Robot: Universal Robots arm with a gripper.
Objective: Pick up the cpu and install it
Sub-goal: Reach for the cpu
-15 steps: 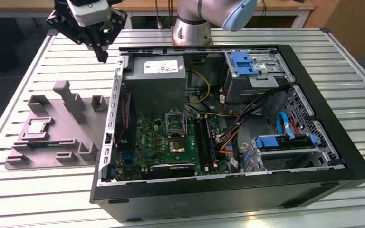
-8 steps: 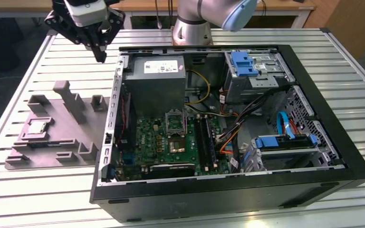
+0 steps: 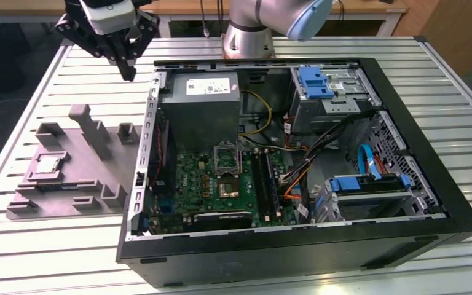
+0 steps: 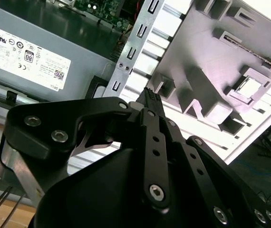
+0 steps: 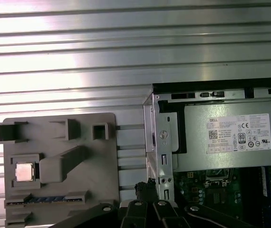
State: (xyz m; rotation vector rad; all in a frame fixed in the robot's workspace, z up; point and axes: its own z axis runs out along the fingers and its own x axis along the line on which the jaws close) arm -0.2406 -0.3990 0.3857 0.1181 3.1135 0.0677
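The cpu (image 3: 50, 164) is a small silvery square lying flat in a pocket of the grey fixture plate (image 3: 72, 190), on the exterior view's left beside the open computer case (image 3: 432, 184). Both wrist views show it in that pocket: cpu (image 4: 249, 87), cpu (image 5: 24, 172). My gripper (image 3: 128, 74) hangs above the table near the case's far corner, well away from the cpu, with its fingers shut and nothing between them. Its dark tip also shows in both wrist views: gripper (image 4: 149, 94), gripper (image 5: 144, 189). On the green motherboard (image 3: 195, 184) the socket (image 3: 229, 186) lies bare, its silver frame (image 3: 226, 157) swung up.
A grey power supply (image 3: 207, 107) with a white label fills the case's far corner. Blue drive brackets (image 3: 314, 82) and loose cables (image 3: 302, 166) crowd the exterior view's right half. Upright grey blocks (image 3: 96, 132) rise from the fixture. Everything stands on a slatted metal table (image 3: 56, 258).
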